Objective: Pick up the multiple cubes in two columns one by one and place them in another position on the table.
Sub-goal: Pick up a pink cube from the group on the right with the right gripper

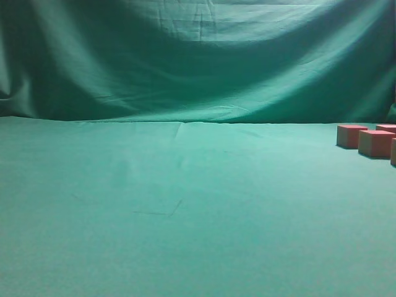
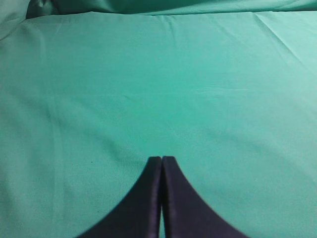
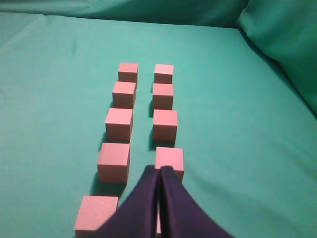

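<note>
In the right wrist view several pink cubes stand in two columns on the green table [image 3: 247,129]. The left column runs from a far cube [image 3: 128,72] to a near cube [image 3: 96,214]; the right column runs from a far cube [image 3: 163,73] to a cube [image 3: 170,160] just beyond my fingertips. My right gripper [image 3: 159,169] is shut and empty, above the near end of the right column, and its fingers hide what lies beneath. In the exterior view a few cubes [image 1: 375,143] show at the right edge. My left gripper [image 2: 162,158] is shut over bare cloth.
A draped green backdrop [image 1: 198,55] rises behind the table. The cloth has faint creases [image 1: 167,210] in the middle. In the exterior view neither arm appears. The backdrop folds close in at the right side [image 3: 282,44] of the right wrist view.
</note>
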`<state>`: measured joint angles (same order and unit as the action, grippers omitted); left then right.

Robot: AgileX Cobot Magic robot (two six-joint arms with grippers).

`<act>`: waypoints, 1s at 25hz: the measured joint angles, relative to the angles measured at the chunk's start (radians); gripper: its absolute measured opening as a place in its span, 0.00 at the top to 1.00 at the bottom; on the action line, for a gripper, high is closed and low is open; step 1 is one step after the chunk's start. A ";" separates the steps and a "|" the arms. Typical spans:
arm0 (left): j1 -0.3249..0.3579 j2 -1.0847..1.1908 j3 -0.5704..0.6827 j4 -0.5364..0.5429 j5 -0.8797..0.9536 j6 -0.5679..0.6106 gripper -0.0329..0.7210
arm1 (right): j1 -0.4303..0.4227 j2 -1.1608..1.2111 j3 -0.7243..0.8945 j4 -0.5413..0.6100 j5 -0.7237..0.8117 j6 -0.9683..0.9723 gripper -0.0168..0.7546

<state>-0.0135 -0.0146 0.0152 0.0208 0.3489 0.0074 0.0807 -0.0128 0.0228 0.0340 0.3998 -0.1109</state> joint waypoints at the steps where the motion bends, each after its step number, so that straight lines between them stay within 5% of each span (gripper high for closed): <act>1: 0.000 0.000 0.000 0.000 0.000 0.000 0.96 | 0.000 0.000 0.002 0.014 -0.022 0.002 0.98; 8: 0.000 0.000 0.000 0.000 0.000 0.000 0.96 | 0.000 0.000 0.004 0.286 -0.305 0.022 0.98; 13: 0.000 0.000 0.000 0.000 0.000 0.000 0.96 | 0.000 0.000 0.004 0.382 -0.360 0.022 0.98; 25: 0.000 0.000 0.000 0.000 0.000 0.000 0.96 | 0.000 0.249 -0.380 0.404 0.003 -0.057 0.98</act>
<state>-0.0135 -0.0146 0.0152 0.0208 0.3489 0.0074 0.0807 0.2359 -0.3569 0.4379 0.4025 -0.1674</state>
